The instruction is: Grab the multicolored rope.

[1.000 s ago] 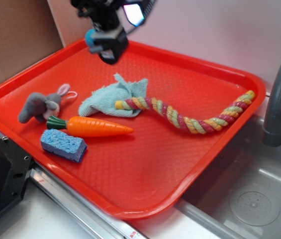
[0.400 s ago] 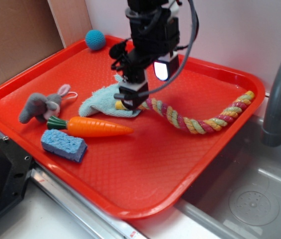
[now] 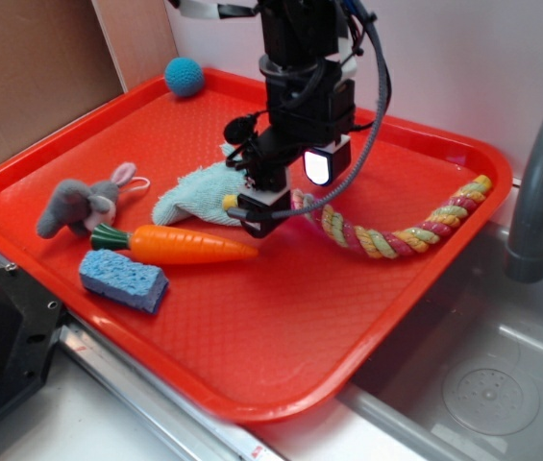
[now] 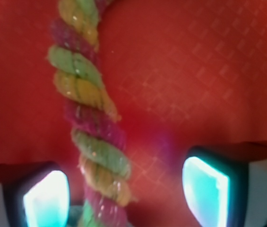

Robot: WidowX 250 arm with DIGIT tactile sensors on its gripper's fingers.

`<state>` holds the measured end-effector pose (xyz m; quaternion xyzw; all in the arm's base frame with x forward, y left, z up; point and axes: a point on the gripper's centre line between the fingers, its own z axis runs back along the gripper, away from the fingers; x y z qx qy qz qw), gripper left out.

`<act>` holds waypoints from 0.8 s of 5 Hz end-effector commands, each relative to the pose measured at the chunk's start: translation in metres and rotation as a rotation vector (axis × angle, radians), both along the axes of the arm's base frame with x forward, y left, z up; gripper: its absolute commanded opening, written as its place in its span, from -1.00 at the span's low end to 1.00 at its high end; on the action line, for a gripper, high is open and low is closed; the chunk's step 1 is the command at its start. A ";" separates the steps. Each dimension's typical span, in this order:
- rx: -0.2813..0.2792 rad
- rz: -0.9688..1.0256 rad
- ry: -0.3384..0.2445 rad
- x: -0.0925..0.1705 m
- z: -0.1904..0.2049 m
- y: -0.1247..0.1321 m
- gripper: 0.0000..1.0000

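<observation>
The multicolored rope (image 3: 386, 237) lies across the red tray (image 3: 281, 336), twisted in pink, yellow and pale green strands, its right end curling up toward the tray's far right corner. My gripper (image 3: 259, 219) is low over the rope's left end, where it meets the light blue cloth (image 3: 194, 190). In the wrist view the rope (image 4: 90, 118) runs between my two fingers, nearer the left fingertip (image 4: 46, 198) than the right one. The jaws stand open around the rope, with a gap on the right side.
An orange toy carrot (image 3: 185, 245) lies just left of the gripper, a blue sponge (image 3: 122, 279) in front of it, a grey plush rabbit (image 3: 84, 202) further left. A blue ball (image 3: 184, 76) sits at the tray's back corner. A grey faucet (image 3: 540, 182) and sink are on the right.
The arm came from the tray's back left corner, uncovering the blue ball, and has dropped down over the rope's left end, sliding slightly toward the front.
</observation>
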<state>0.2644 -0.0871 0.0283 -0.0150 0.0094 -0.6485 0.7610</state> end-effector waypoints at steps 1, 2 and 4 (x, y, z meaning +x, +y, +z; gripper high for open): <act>0.053 -0.012 -0.063 0.003 0.000 -0.010 -1.00; 0.075 -0.005 -0.058 0.003 -0.003 -0.010 -1.00; 0.086 0.363 -0.155 -0.001 0.064 0.008 -1.00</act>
